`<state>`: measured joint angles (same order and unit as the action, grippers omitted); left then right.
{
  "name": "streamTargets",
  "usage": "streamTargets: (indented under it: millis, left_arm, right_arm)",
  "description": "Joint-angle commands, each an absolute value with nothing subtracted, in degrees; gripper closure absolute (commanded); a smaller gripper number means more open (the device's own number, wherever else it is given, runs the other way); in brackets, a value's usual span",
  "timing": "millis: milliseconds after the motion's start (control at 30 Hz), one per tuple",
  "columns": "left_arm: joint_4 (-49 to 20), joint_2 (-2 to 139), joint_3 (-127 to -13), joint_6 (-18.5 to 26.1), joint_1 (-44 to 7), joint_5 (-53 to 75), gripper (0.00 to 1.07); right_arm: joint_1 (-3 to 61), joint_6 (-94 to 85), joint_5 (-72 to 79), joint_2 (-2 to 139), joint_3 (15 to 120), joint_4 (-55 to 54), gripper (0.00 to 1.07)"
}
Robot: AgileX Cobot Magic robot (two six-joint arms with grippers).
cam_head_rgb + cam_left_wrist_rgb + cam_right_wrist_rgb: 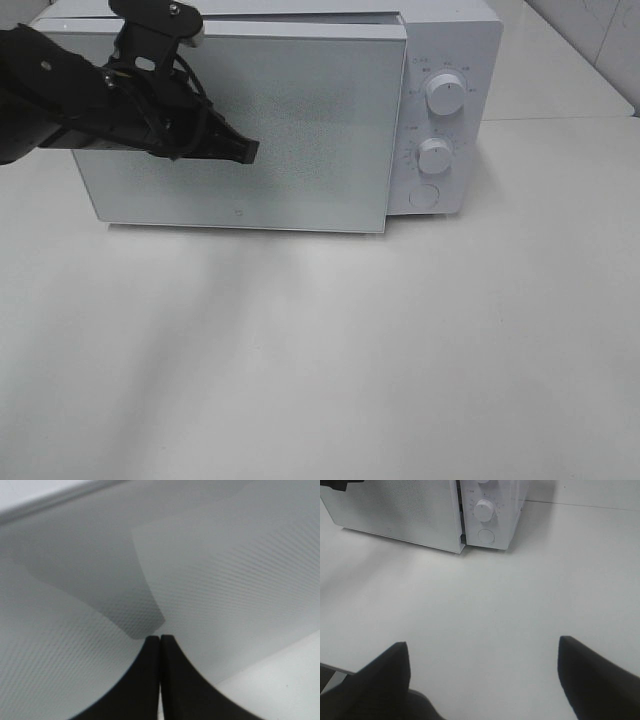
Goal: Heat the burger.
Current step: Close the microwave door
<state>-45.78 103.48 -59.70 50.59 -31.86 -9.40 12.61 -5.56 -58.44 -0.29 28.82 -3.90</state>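
The burger is unseen, presumably behind the speckled grey door (300,130) of the white boxy microwave (462,45) at the closed left jaws' tips, where a skewed push might shove the microwave instead of latching; right jaws gape, empty.

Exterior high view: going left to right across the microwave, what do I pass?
left pincer → microwave door → control panel → table
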Motion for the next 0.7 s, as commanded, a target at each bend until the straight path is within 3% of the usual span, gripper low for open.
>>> streamTargets:
  millis: [33,700]
  left_arm:
    - [-46.29,105.31,-62.74,50.08,-33.00,-10.20,1.06]
    - [-46.29,115.16,-76.66,48.64,-33.58,-6.76,1.06]
  right_arm:
    - [12.66,-6.02,-57.70,-1.83,28.76,-4.01,0.31]
    - [12.66,-6.02,-57.70,-1.83,28.76,-4.01,0.31]
